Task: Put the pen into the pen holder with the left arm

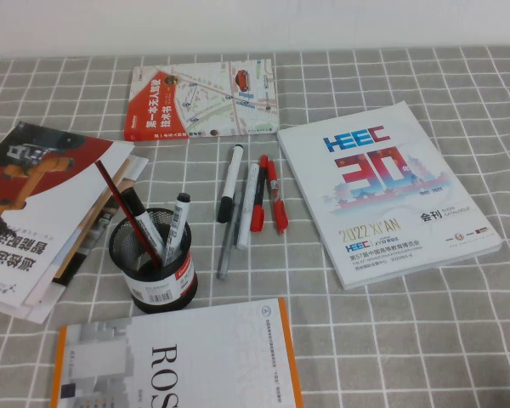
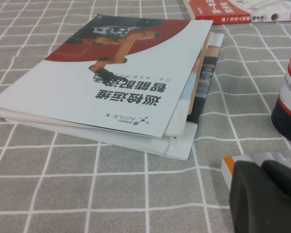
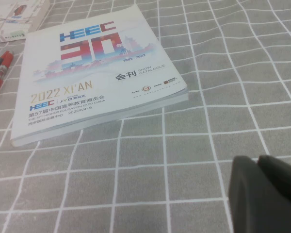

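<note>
High view, counted from the near edge outward. One white book [image 1: 195,361] with an orange spine, partly cut off by the frame. One pen holder [image 1: 153,259], black mesh, upright just beyond that book; inside it one red pencil [image 1: 119,204] and two markers [image 1: 178,225], all leaning. One stack of brochures [image 1: 42,212] to its left. Five loose pens on the checked tablecloth [image 1: 459,119]: the pen [image 1: 230,184], white with black ends, lying flat, not in the holder; one grey pen [image 1: 227,246]; one slim white pen [image 1: 247,208]; two red pens [image 1: 272,197]. One white catalogue [image 1: 387,200] to their right. One map book [image 1: 206,98] farthest away.

Left gripper [image 2: 262,167]: closed, empty, low over the near book's corner. Right gripper [image 3: 258,160]: fingers together, empty, above bare cloth near the catalogue.
</note>
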